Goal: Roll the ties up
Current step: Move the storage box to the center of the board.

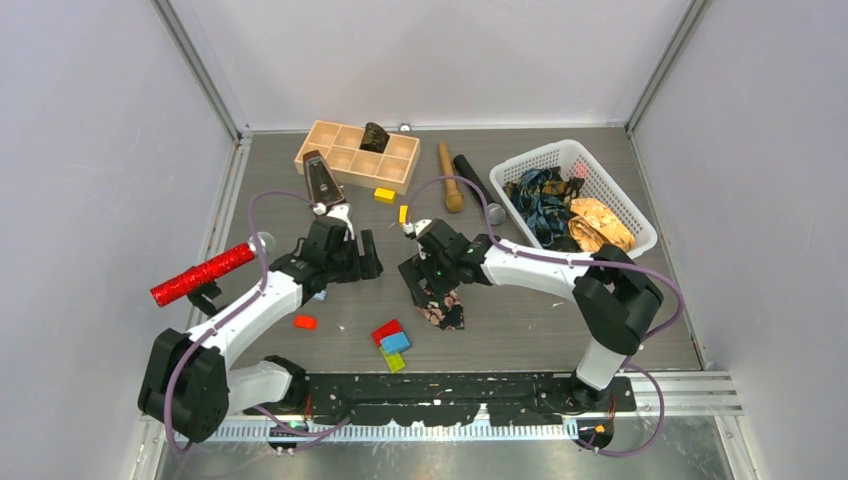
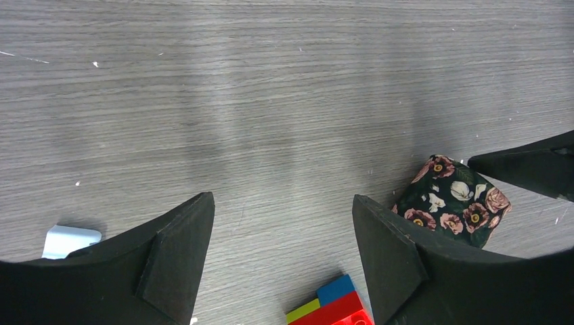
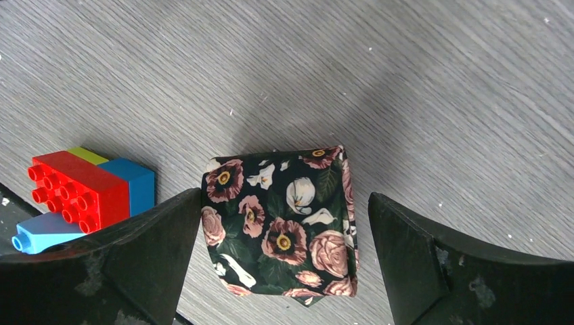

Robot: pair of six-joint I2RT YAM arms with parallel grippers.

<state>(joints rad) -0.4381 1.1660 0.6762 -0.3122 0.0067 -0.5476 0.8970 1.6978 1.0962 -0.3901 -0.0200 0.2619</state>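
A black tie with pink-beige flowers [image 3: 281, 223] lies folded into a short flat bundle on the table, between the open fingers of my right gripper [image 3: 284, 198], which do not touch it. From above, the tie [image 1: 441, 306] lies just below the right gripper [image 1: 418, 276]. My left gripper [image 1: 366, 258] is open and empty over bare table to the left. In its wrist view the left gripper [image 2: 281, 203] has the tie [image 2: 452, 202] off to its right. A dark blue-teal tie [image 1: 540, 200] and a golden-orange tie [image 1: 601, 225] lie in the white basket [image 1: 630, 205].
A wooden compartment tray [image 1: 345, 158] at the back holds a dark rolled tie [image 1: 374, 137], with a dark brown metronome [image 1: 320, 178] beside it. A red glittery microphone [image 1: 203, 273] lies left. A wooden pin [image 1: 450, 178], a black cylinder [image 1: 478, 180] and toy bricks [image 1: 392, 340] are scattered.
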